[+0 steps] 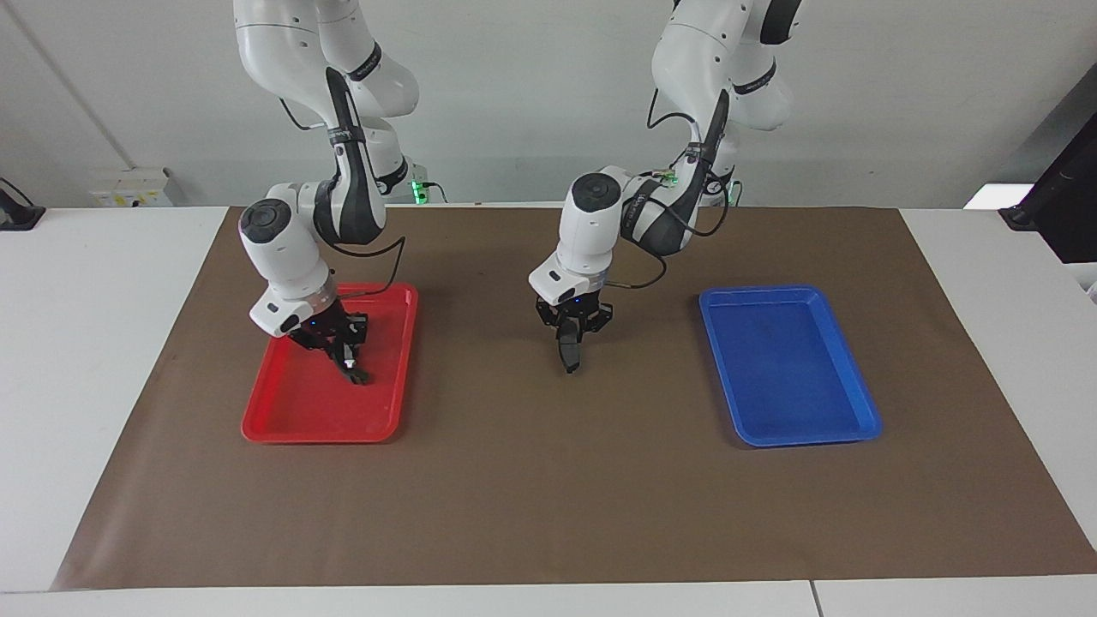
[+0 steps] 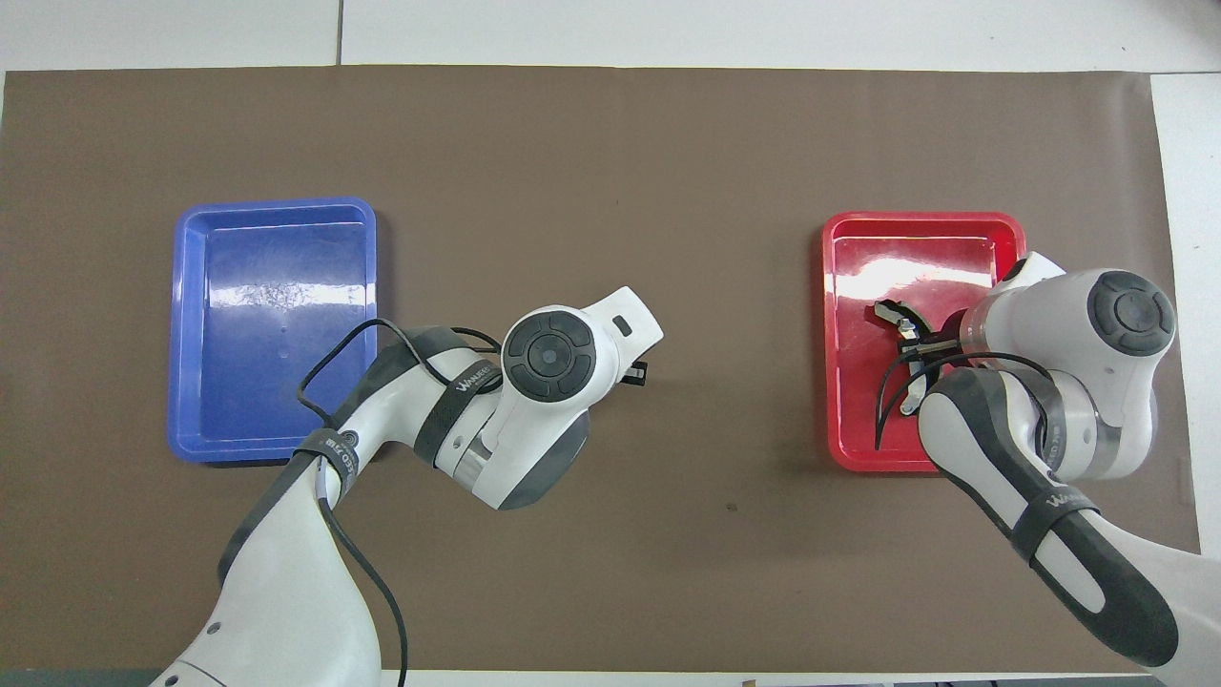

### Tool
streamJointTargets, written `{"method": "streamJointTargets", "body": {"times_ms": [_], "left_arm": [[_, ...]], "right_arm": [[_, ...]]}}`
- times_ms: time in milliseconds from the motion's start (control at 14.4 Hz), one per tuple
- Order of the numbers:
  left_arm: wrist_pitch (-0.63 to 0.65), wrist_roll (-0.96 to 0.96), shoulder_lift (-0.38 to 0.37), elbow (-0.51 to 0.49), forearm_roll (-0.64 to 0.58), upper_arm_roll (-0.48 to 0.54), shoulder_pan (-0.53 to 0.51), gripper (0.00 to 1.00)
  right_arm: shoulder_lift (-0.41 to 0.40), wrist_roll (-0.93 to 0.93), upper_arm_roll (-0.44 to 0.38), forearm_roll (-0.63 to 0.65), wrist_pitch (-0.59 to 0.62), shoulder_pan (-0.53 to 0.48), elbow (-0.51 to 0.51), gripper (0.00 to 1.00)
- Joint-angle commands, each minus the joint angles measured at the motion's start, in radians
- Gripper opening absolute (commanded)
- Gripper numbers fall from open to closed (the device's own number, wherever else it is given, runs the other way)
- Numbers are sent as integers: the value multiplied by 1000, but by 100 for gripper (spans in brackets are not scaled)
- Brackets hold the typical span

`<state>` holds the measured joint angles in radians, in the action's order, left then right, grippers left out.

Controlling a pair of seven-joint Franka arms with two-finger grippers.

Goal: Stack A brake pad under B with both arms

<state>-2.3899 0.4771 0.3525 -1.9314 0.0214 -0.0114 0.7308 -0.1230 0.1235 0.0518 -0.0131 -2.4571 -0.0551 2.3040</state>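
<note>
My left gripper [image 1: 572, 332] hangs over the middle of the brown mat, shut on brake pad A [image 1: 569, 355], a plain dark pad that points straight down just above the mat. In the overhead view only the left gripper's tip [image 2: 634, 372] shows past the wrist. My right gripper [image 1: 344, 345] is low inside the red tray [image 1: 283, 433] and shut on B [image 1: 355, 374], the black crescent pad. One silvery end of B [image 2: 891, 309] pokes out beside the right gripper [image 2: 918, 343]. I cannot tell whether B still touches the tray floor.
The blue tray [image 1: 788, 368] lies on the mat toward the left arm's end with nothing in it. The red tray [image 2: 835, 382] lies toward the right arm's end. White table borders the brown mat [image 1: 548, 497] on all sides.
</note>
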Motion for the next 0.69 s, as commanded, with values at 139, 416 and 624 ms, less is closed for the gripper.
{"method": "streamJointTargets", "body": {"times_ms": [139, 416, 624], "left_arm": [[-83, 12, 13, 2, -12, 18, -5, 92], [21, -30, -134, -47, -12, 22, -88, 99], [203, -121, -234, -69, -12, 24, -171, 99]], "right_arm": [[29, 8, 7, -8, 209, -11, -141, 0], [20, -86, 25, -7, 337, 20, -271, 0], [0, -238, 26, -7, 374, 145, -331, 0]]}}
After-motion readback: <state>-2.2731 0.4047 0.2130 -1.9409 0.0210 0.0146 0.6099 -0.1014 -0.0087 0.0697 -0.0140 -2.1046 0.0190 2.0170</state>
